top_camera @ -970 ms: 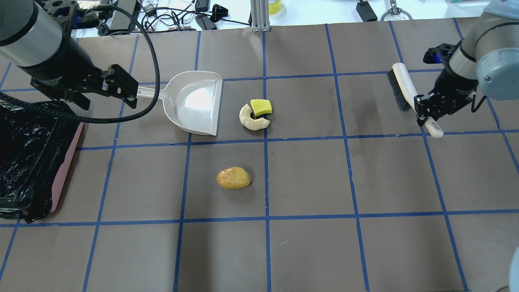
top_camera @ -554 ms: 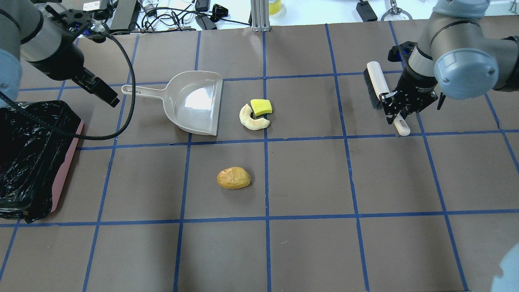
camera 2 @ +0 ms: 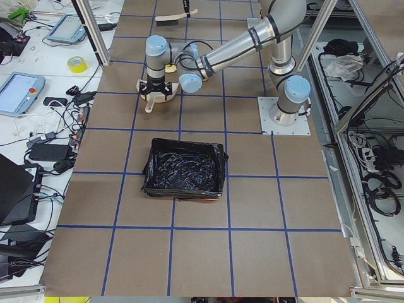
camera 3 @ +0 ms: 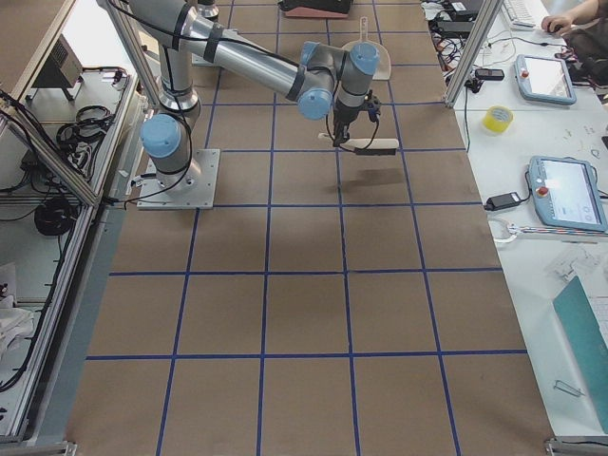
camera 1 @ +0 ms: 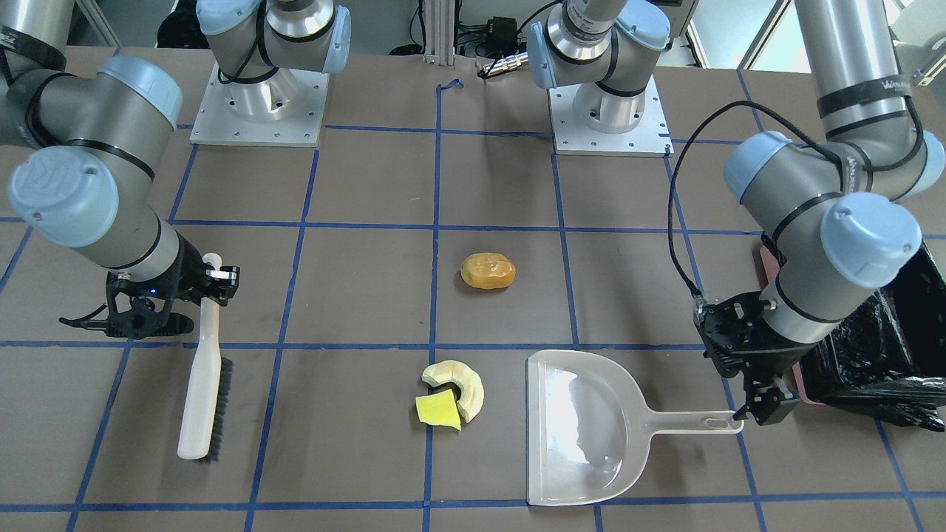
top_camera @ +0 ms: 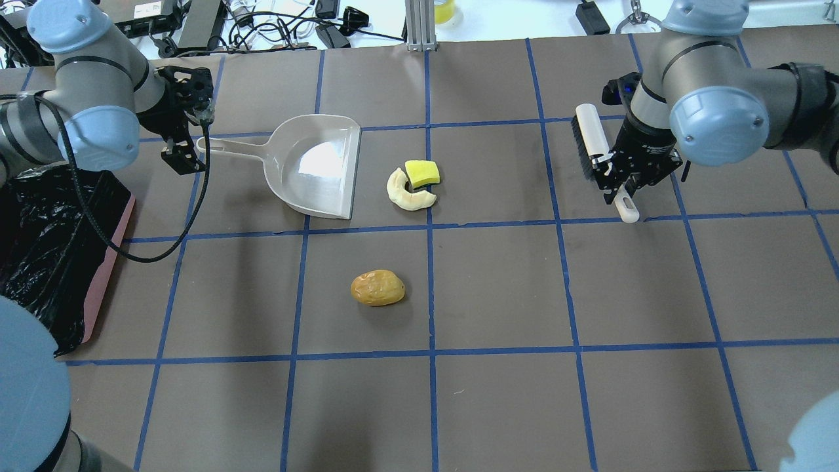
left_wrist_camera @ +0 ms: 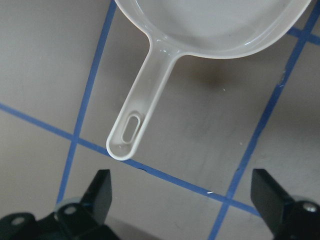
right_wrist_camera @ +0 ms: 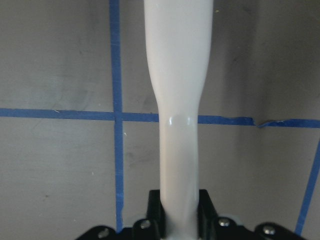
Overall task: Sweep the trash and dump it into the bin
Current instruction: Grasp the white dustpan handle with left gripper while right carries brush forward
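Observation:
The trash lies mid-table: an orange-yellow lump (top_camera: 377, 288) (camera 1: 488, 271), and farther back a cream crescent (top_camera: 406, 195) (camera 1: 465, 380) touching a yellow wedge (top_camera: 423, 172) (camera 1: 437, 410). A grey dustpan (top_camera: 314, 167) (camera 1: 584, 428) lies just left of that pair, its mouth facing them. My left gripper (top_camera: 180, 154) (left_wrist_camera: 185, 200) is open at the tip of the dustpan's handle (left_wrist_camera: 132, 130), not touching it. My right gripper (top_camera: 619, 180) (right_wrist_camera: 177, 215) is shut on the white brush (top_camera: 590, 141) (camera 1: 199, 391), right of the trash. The black-lined pink bin (top_camera: 105, 275) (camera 2: 183, 167) stands at the left edge.
Blue tape lines grid the brown table. Cables and devices (top_camera: 275, 26) and an aluminium post (top_camera: 419, 26) sit past the far edge. The two arm bases (camera 1: 259, 103) (camera 1: 610, 111) stand on the robot's side. A person's hand (camera 3: 560, 19) rests at a side bench.
My left arm has swung round and its gripper now stands at the handle's tip; the dustpan has not moved. My right gripper has carried the brush leftward towards the trash.

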Robot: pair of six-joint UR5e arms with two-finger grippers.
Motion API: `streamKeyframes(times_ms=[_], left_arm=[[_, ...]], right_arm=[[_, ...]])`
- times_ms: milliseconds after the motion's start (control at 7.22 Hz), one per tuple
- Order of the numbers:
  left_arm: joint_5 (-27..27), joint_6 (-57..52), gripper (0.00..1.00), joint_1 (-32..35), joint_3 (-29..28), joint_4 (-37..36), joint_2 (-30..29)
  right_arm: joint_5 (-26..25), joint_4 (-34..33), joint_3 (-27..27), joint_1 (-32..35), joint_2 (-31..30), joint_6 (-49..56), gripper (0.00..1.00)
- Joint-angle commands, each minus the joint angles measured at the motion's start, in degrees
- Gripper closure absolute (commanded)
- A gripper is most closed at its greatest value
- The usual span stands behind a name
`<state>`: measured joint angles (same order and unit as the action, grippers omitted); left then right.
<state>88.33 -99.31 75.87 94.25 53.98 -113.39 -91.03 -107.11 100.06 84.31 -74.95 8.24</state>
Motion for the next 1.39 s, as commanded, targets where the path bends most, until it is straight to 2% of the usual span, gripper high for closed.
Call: streamKeyframes(times_ms=[0,554,970,1108,1247], left_arm=[[0.00,-4.58,0.00,0.07,-1.70,-0.55,-4.63],[-0.18,-3.79,0.00,0.16,-3.97,-0.37,-7.80],[-0.79,1.56,0.00,1.82,-4.42,-0.11,-8.25],[-0.79,1.49,0.09,2.00,-4.34,-0.11,-8.34],[-0.70,1.57,0.14,2.18,-4.33,-0.11,-8.34]], right_arm=[[-0.02,-2.31,-0.30,6.54,0.51,-6.01,1.00],[1.38,-2.13,-1.09,12.01,1.21,-14.55,1.00],[2.08,-2.74,-4.86,18.41,5.77,-24.47,1.00],[4.61,-3.01,-5.22,19.74,7.00,-27.54,1.00],[4.98,-5.36,-5.05,20.54,7.88,-28.36,1.00]])
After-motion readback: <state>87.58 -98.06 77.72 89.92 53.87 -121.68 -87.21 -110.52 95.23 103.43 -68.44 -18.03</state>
